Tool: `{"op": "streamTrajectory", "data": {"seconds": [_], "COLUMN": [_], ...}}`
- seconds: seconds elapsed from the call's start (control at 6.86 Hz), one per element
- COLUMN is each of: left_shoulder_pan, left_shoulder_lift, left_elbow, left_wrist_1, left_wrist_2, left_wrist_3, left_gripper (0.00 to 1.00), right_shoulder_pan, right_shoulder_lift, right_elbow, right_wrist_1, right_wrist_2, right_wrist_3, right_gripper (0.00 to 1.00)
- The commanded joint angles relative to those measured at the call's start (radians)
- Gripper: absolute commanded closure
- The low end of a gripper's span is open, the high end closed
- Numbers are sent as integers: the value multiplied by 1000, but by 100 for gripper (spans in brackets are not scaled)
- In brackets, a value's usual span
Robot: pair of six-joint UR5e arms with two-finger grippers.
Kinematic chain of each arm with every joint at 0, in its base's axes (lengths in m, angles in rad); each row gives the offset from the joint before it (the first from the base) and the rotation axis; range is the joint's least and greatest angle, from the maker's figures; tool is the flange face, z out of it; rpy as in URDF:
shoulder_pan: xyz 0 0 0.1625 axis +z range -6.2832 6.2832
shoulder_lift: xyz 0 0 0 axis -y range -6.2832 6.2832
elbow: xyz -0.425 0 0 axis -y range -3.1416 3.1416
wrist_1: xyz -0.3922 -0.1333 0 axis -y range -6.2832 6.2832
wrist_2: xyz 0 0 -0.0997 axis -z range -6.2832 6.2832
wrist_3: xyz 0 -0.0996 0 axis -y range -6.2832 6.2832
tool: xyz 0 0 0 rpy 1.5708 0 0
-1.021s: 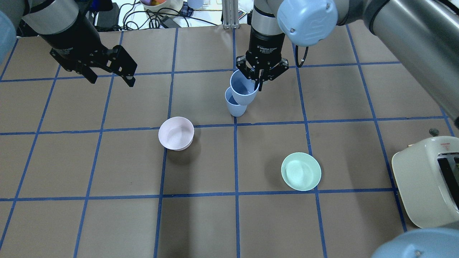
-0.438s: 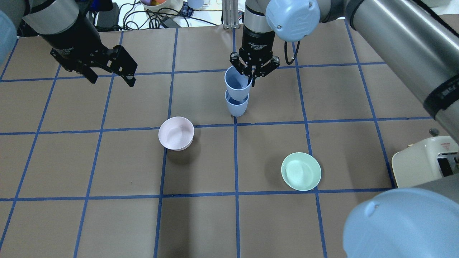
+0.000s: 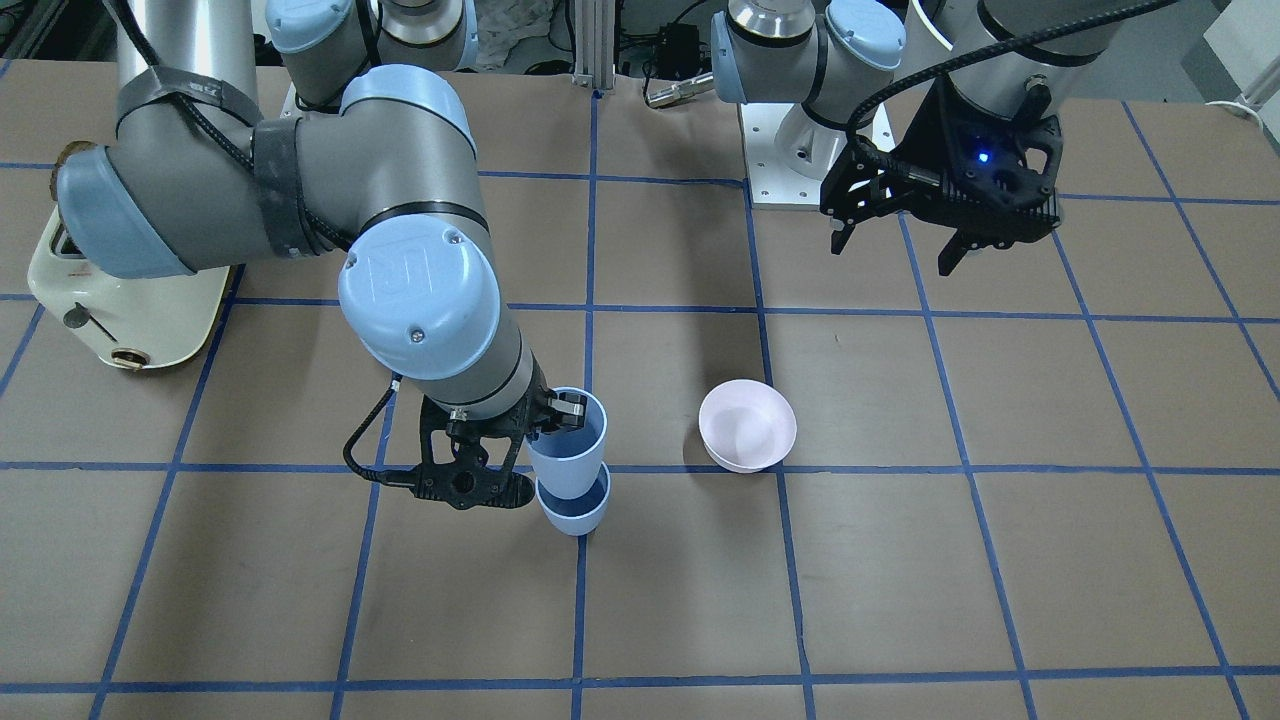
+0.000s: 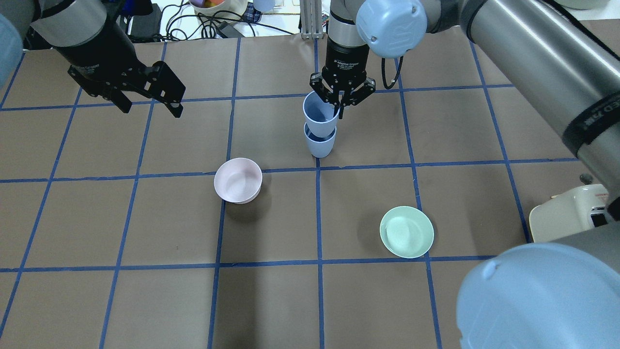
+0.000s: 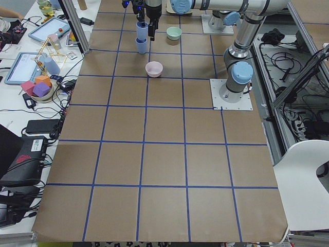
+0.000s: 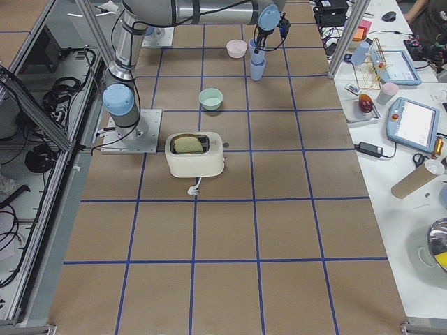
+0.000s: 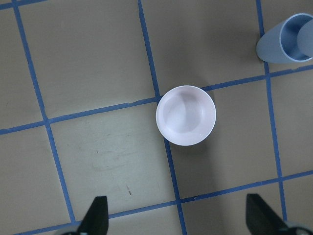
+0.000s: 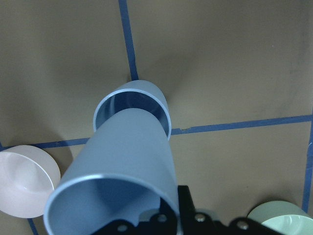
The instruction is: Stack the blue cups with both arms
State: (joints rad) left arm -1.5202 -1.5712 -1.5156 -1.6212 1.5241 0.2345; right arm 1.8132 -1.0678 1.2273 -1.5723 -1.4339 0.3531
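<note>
Two blue cups stand near the table's middle. The lower cup [image 4: 319, 144] rests upright on the paper. The upper cup [image 4: 318, 116] is held by my right gripper [image 4: 341, 103], shut on its rim, with its base in the lower cup's mouth. In the front view the upper cup [image 3: 567, 452] sits slightly tilted in the lower cup [image 3: 576, 512]. The right wrist view shows the held cup [image 8: 122, 171] over the lower cup [image 8: 149, 93]. My left gripper [image 4: 151, 104] is open and empty, raised at the far left, away from the cups.
A pale pink bowl [image 4: 238, 180] stands left of the cups, below the left wrist camera [image 7: 186, 115]. A mint-green bowl [image 4: 406, 231] sits nearer on the right. A cream toaster [image 3: 130, 310] stands at the right edge. The right arm's elbow [image 4: 537, 295] fills the near right corner.
My right gripper has carried the upper cup leftward and down. The cup now stands in line over the lower cup. The left arm has not moved.
</note>
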Motion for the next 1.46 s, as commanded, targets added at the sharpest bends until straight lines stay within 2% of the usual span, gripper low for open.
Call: {"op": "streamTrajectory", "data": {"seconds": [0.0,0.15,0.29,0.58,0.73,0.88,1.02,1.31], "left_shoulder_pan": [0,0,-2,-2,-2,-2,-2,-2], "left_shoulder_lift": [0,0,2,2,2,2,2,3], "left_elbow": [0,0,-2,-2,0,-2,-2,-2], "left_wrist_1": [0,0,0,-2,0,-2,0,0], "left_wrist_2": [1,1,1,1,1,1,1,1], "left_wrist_3": [0,0,0,0,0,0,0,0], "left_gripper": [0,0,0,0,0,0,0,0], "right_shoulder_pan": [0,0,0,-12,-46,-114,-186,-296], "right_shoulder_lift": [15,19,19,5,-38,-67,-119,-269], "right_elbow": [-2,-2,1,-23,-43,-34,1,192], "right_wrist_1": [-12,-14,-15,-37,-40,-25,-15,-26], "right_wrist_2": [0,0,-2,-31,-105,-124,-126,-129], "right_wrist_3": [0,-2,-14,-9,-19,-82,-211,-330], "right_gripper": [100,69,1,0,0,0,0,0]}}
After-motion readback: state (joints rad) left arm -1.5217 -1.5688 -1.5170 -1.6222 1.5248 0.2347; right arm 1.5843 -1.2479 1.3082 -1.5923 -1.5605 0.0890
